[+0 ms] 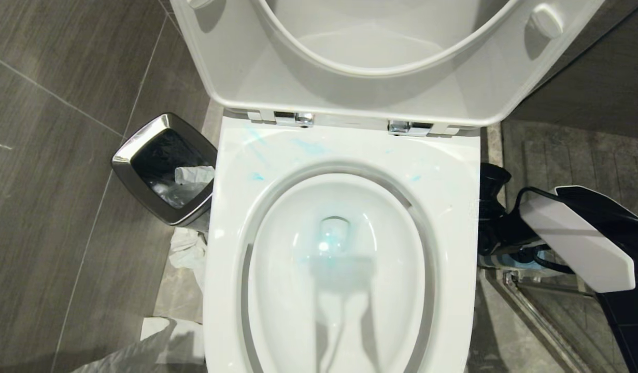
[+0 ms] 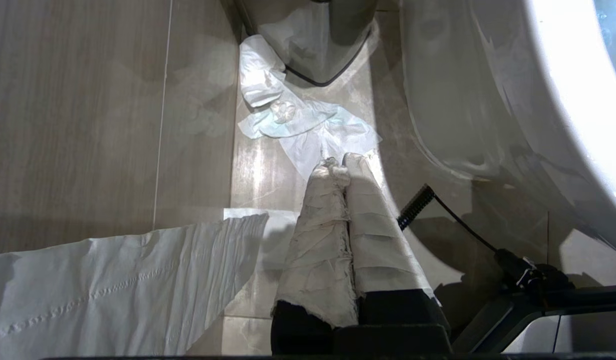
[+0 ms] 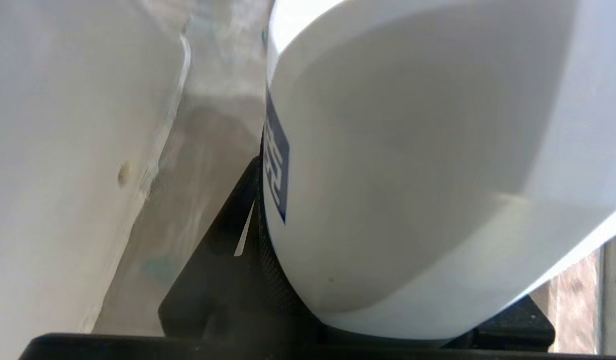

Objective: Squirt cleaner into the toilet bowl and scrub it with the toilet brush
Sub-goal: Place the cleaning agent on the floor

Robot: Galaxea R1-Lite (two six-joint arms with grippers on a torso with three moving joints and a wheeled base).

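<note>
Since turquoise cleaner (image 1: 333, 261) already tints the water in the toilet bowl (image 1: 350, 150), scrubbing looks next. The right claw (image 1: 494, 217) sits low at the bowl's 3 o'clock, over a bluish thing (image 1: 523, 260), probably the toilet brush's holder; it is about half open, most likely stopped by a thing between its fingers. The left claw (image 2: 340, 162) hangs pressed together above the floor. The brush should be light, stiff and slick; grip high on its handle.
</note>
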